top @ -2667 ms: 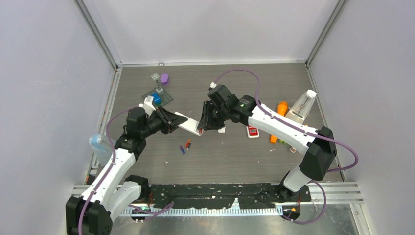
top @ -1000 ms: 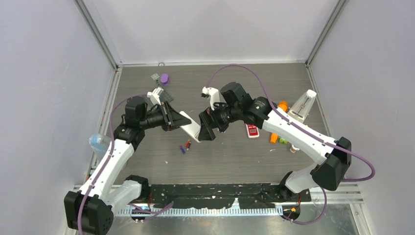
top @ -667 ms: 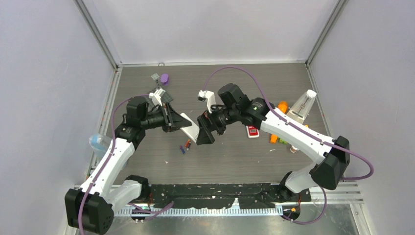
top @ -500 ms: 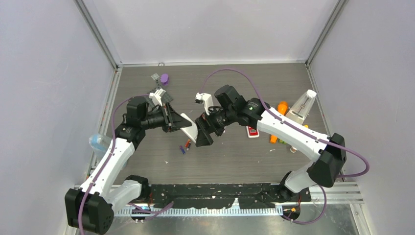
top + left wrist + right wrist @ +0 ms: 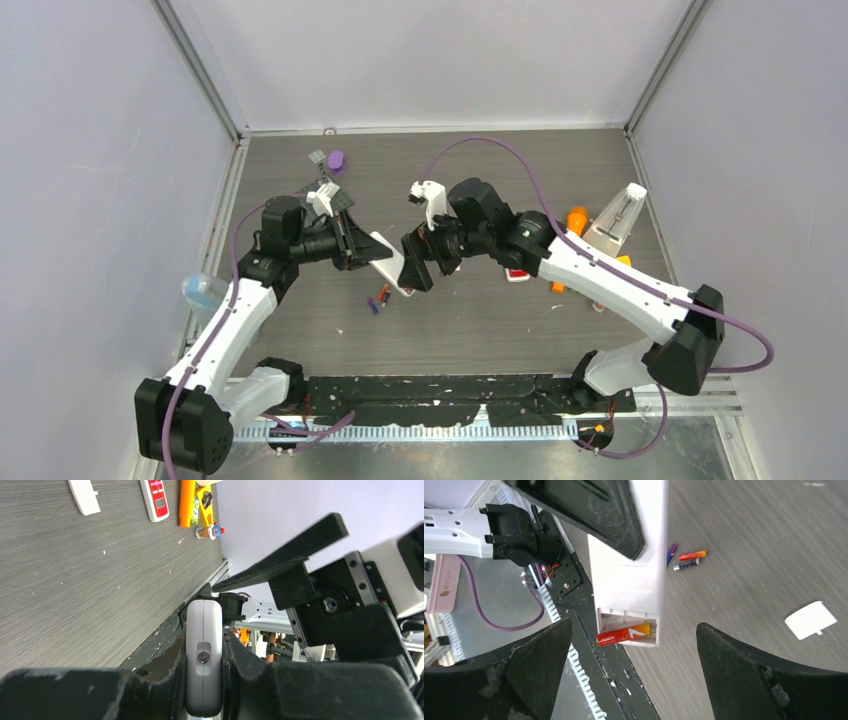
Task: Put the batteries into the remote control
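Left gripper (image 5: pixel 358 246) closed on the white remote control (image 5: pixel 388 264), with fingers (image 5: pixel 255 677) pinching its broad front and back faces. Remote raised off the bench (image 5: pixel 480 325), just left of the bench centre, free end pointing toward the right gripper (image 5: pixel 417 268). Right gripper fingers (image 5: pixel 536 670) spread wide, one on each side of the remote's free end, with a clear gap on both sides and no contact. Seen from the right wrist: plain white casing, flat back, straight edges. At the free end, an open battery compartment (image 5: pixel 629 630) with its cover off. Inside it, one red-orange battery (image 5: pixel 623 634) lying crosswise, slightly tilted, label side up. Seen from the left wrist: rounded white end face with a small dark window at its middle. Loose batteries (image 5: pixel 380 296) lying on the bench below the raised remote, slightly toward the near edge: thin short cylinders, one red-orange, one dark with a silver end just beside it, and one purple partly hidden behind the casing. White battery cover (image 5: pixel 811 620) flat on the bench, apart from the batteries. Red remote (image 5: pixel 154 500) also flat on the bench, toward the right edge.
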You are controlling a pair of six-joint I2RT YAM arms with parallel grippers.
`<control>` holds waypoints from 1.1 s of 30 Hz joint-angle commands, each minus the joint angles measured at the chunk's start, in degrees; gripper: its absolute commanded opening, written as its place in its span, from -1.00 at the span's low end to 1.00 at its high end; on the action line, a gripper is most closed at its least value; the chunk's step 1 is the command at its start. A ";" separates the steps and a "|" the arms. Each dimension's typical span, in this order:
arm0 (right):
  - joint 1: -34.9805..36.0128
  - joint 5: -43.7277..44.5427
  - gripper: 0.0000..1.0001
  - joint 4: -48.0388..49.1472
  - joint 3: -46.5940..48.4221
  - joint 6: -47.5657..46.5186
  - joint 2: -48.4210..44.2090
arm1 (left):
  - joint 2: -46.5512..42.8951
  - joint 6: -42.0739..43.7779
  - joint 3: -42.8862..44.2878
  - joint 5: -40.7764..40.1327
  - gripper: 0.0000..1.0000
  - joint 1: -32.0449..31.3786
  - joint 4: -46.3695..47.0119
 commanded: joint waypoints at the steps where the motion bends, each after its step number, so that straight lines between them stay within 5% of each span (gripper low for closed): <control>1: 3.36 8.98 0.98 8.26 -2.52 0.18 -7.18 | -0.45 -4.51 -0.82 0.09 -1.00 -0.12 4.14; 15: 12.75 19.55 0.73 7.67 -3.45 -10.70 -9.20 | -0.88 -8.14 -1.13 -1.07 -1.00 -0.08 3.70; 24: 12.56 29.58 0.63 5.55 -2.17 0.34 -5.14 | -0.44 10.94 4.54 -6.04 -1.00 -0.04 -4.18; 33: 6.40 12.54 0.86 9.85 -3.29 4.13 -3.61 | 3.73 22.89 10.59 7.31 -1.00 -0.10 -7.76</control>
